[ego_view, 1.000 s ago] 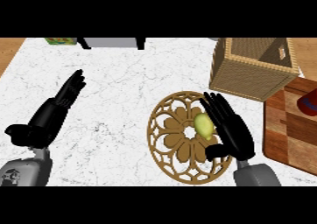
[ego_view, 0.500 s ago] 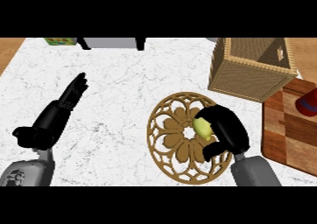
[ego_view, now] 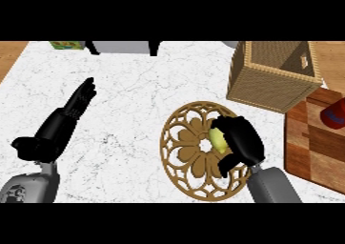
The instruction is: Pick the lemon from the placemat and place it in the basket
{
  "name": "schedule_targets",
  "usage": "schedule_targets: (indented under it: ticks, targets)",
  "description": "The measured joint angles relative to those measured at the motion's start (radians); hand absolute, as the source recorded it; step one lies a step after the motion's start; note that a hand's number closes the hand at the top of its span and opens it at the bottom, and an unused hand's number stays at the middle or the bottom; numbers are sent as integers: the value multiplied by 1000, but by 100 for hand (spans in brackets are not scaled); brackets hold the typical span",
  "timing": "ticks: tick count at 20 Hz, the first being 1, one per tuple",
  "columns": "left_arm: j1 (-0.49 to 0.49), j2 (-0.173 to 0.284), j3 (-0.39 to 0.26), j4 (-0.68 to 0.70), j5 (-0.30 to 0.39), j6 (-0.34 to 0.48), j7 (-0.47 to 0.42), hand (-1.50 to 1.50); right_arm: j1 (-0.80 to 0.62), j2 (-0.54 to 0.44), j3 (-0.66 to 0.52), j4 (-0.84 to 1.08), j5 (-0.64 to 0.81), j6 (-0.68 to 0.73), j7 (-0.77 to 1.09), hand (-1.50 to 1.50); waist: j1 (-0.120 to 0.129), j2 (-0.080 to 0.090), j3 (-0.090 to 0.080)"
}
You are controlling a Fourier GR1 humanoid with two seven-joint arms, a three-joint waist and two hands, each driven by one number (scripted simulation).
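While curled over the lemon (ego_view: 218, 139), sat low on the round openwork placemat (ego_view: 189, 167), right of its middle: right hand (ego_view: 240, 141), fingers and thumb wrapped round the fruit, a good yellow-green part of it showing on the left side. Couldn't be told from above whether lifted clear or resting on the mat. Grasp stage, by the look of it; carry and drop yet to come.

Up and to the right, just beyond the placemat's rim, stood the wicker basket (ego_view: 268, 85), open top showing, nothing visible inside from this angle. Short trip up and right needed to finish.

Far left, well apart from all that, rested the left hand (ego_view: 65, 121) on the white marble counter (ego_view: 147, 95), fingers straight and together, pointing up-view, holding nothing.

At the right edge lay a wooden board (ego_view: 309, 147) with a red can (ego_view: 337, 113), cut off by the frame. Along the top edge, a dark-legged grey thing and a green box, both cropped, hard to name. Part of the lemon hidden by the fingers.
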Motion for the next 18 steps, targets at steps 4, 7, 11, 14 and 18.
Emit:
schedule_targets:
  ticks: [4, 7, 11, 14, 18]
  targets:
    - [-3, 3, -1, 1, 1, -5, -2, 0, -4, 14, 28, -28, -30, 176, 192, 150, 5, -4, -1]
    - [-2, 4, -1, -5, -2, -4, 3, 0, -9, 22, 96, -71, -72, 258, 348, 150, 8, -1, 4]
    - [-11, 5, 4, 7, 0, -6, 4, 0, -15, 14, 186, -139, -185, 297, 490, 150, 6, 9, 10]
    - [-21, 5, 7, 11, 1, -6, 7, 0, 7, 29, 247, -224, -314, 279, 566, 150, 5, 15, 18]
    - [2, 9, 11, 3, 8, -14, -3, 0, 21, 52, 317, -369, -451, 166, 634, 150, 6, 20, 27]
